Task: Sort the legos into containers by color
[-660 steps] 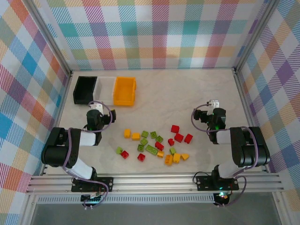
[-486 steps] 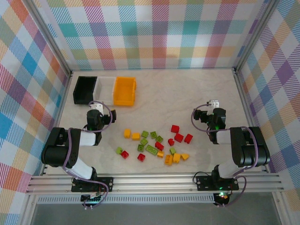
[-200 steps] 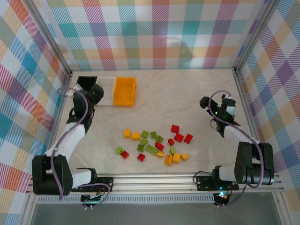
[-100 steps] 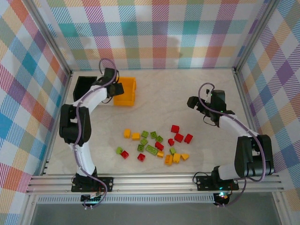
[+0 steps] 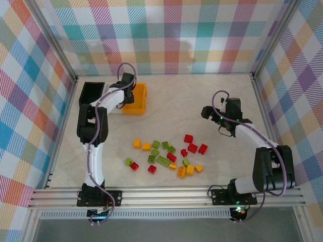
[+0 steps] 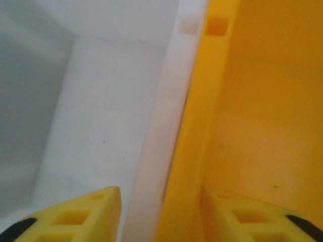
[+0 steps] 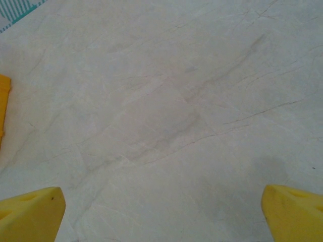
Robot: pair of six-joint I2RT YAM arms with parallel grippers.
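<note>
**Top view:** the left gripper (image 5: 126,92), newly swung to the left rim of the orange bin (image 5: 139,103); right gripper (image 5: 206,112) well to its right; legos (image 5: 166,154) unsorted, well to its near side.

**Left wrist:** jaws apart, empty, straddling its wall with the white bin (image 6: 101,116).

**Right wrist:** jaws apart, empty; no sorting yet.

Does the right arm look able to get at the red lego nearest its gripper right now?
Probably yes. The right gripper hangs open over bare table, and the red lego lies close by on its near side with nothing between them.
</note>
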